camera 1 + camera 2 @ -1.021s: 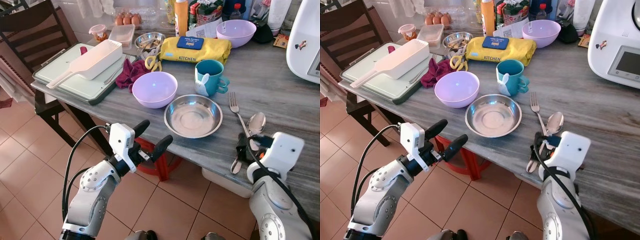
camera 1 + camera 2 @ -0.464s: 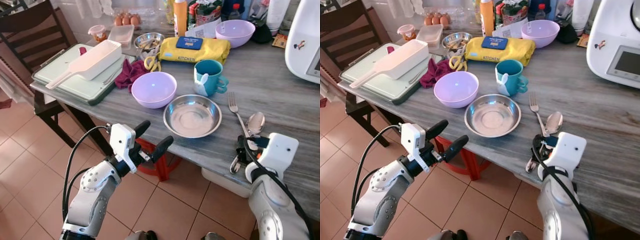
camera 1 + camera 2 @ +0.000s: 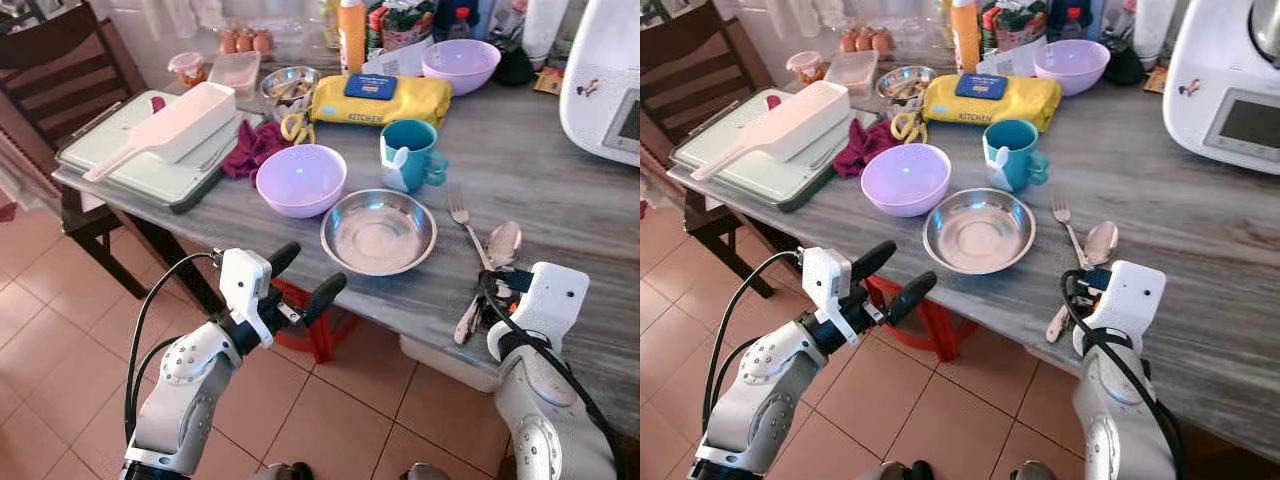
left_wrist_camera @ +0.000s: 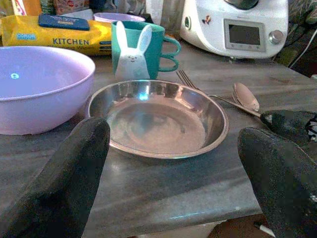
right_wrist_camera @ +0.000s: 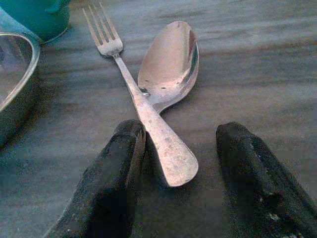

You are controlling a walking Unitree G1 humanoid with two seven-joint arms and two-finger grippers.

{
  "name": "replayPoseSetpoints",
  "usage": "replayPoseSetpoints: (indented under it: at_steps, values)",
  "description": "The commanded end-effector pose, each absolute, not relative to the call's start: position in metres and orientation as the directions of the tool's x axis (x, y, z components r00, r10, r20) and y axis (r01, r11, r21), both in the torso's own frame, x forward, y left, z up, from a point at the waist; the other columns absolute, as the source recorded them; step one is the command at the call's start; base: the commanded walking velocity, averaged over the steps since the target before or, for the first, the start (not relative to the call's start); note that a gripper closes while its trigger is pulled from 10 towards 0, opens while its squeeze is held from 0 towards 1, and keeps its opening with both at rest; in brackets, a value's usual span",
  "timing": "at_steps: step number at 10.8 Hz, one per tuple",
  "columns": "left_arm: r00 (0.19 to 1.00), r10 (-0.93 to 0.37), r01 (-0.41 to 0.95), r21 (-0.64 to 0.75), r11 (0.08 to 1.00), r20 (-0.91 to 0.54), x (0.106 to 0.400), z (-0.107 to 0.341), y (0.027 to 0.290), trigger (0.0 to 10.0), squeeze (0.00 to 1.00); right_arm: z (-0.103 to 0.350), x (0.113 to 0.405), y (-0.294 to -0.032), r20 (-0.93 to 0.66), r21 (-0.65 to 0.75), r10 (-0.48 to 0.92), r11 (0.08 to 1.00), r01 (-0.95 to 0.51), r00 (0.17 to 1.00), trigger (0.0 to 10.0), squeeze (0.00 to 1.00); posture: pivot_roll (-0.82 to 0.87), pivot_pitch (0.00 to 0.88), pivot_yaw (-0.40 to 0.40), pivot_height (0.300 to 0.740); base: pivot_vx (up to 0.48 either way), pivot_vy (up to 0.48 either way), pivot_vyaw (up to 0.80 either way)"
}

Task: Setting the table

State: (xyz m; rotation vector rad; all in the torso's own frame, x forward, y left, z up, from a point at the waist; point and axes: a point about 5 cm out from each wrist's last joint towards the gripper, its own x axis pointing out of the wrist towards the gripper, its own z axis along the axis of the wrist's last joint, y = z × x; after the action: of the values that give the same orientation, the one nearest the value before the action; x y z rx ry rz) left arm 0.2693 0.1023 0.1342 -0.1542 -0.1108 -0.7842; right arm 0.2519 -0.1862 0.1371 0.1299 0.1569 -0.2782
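A fork (image 5: 111, 49) and a spoon (image 5: 168, 62) lie crossed on the grey marble table (image 3: 540, 170), right of a steel plate (image 3: 378, 231). My right gripper (image 5: 181, 146) is open at the table's front edge. Its fingers (image 5: 116, 163) straddle the handle end of the fork, one finger close against the fork handle. My left gripper (image 3: 305, 275) hangs open above and in front of the table edge, facing the steel plate (image 4: 158, 119). Behind the plate stand a teal bunny mug (image 3: 410, 155) and a lilac bowl (image 3: 301, 180).
A white kitchen machine (image 3: 1230, 85) stands at the back right. A yellow wipes pack (image 3: 375, 98), a second lilac bowl (image 3: 460, 65), bottles and eggs crowd the back. A tray with a white scoop (image 3: 165, 130) lies at the left beside a dark chair (image 3: 60, 70). Tiled floor lies below.
The camera has shifted slightly. My right gripper has edged a little closer around the fork handle. The left arm holds its place.
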Motion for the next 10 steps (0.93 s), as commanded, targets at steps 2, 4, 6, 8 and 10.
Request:
replayPoseSetpoints:
  at_steps: [2,4,6,8,10]
  values:
    - [0.707,-0.694,0.707,-0.085,0.702,0.139,0.2679,0.1322,0.1060,10.0,0.00,0.1320,0.2499,-0.1814,-0.193,0.120,-0.247,0.954,0.273,0.950,0.0,0.00,-0.12,0.139,0.148,0.740,0.000,0.000,0.00]
    - [0.706,-0.694,0.707,-0.084,0.703,0.140,0.2690,0.1325,0.1053,10.0,0.00,0.1318,0.2494,-0.1809,-0.194,0.125,-0.248,0.954,0.274,0.949,0.0,0.00,-0.12,0.137,0.150,0.740,0.000,0.000,0.00]
    - [0.707,-0.694,0.706,-0.084,0.703,0.139,0.2693,0.1323,0.1051,10.0,0.00,0.1333,0.2505,-0.1804,-0.189,0.130,-0.248,0.953,0.274,0.950,0.0,0.00,-0.12,0.133,0.150,0.740,0.000,0.000,0.00]
    - [0.708,-0.693,0.705,-0.084,0.704,0.139,0.2697,0.1325,0.1051,10.0,0.00,0.1338,0.2511,-0.1801,-0.186,0.131,-0.247,0.953,0.273,0.951,0.0,0.00,-0.12,0.131,0.149,0.740,0.000,0.000,0.00]
    - [0.710,-0.690,0.703,-0.083,0.707,0.139,0.2705,0.1326,0.1060,10.0,0.00,0.1349,0.2521,-0.1787,-0.182,0.136,-0.244,0.953,0.270,0.953,0.0,0.00,-0.11,0.129,0.148,0.740,0.000,0.000,0.00]
